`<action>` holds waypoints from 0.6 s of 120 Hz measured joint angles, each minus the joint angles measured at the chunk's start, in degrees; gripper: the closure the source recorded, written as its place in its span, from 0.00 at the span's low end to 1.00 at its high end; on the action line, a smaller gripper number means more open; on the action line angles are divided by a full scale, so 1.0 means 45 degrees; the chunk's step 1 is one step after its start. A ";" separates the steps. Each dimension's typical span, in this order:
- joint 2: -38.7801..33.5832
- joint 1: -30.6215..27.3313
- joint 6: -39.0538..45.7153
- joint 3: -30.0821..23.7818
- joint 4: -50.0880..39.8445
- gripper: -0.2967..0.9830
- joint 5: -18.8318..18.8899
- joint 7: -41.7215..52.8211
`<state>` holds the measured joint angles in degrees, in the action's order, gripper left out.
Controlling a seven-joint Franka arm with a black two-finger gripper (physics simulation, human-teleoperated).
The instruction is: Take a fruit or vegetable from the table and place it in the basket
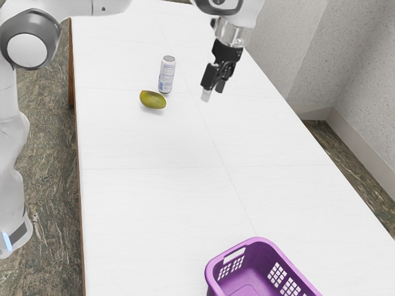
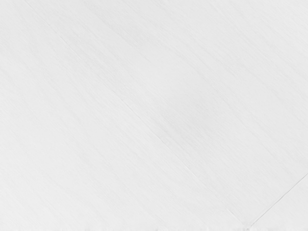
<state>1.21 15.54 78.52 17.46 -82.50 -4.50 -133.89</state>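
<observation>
1. Unclenched and empty, my gripper [image 1: 213, 92] hung high, likely for clearance!
2. The upright can [image 1: 166, 75] probably narrowed my approach.
3. Beside it, the green fruit [image 1: 152, 100] lay on the table [image 1: 142, 203].
4. Well apart, the basket [image 1: 256, 262] gaped, catch-ready!

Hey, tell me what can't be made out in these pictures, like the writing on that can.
- Can: its print is too small to read in the exterior view.
- Basket: part is cut off by the exterior view's lower edge.
- Arm: part is cut off by the exterior view's top edge.
- Yellow-green fruit: its far side is hidden by its own body, exterior view.
</observation>
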 joint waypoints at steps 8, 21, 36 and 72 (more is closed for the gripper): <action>-0.0069 0.0297 -0.0040 -0.0014 0.0006 0.23 -0.0021 0.0001; -0.0629 0.0918 -0.0156 -0.0064 -0.0001 0.23 -0.0033 0.0008; -0.1180 0.2348 -0.0851 0.1539 -0.0094 0.23 -0.0041 0.0021; -0.3404 -0.1402 0.0188 0.0699 -0.5327 0.23 0.0836 0.1385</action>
<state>-14.11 9.24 79.36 20.61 -106.47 -0.74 -127.66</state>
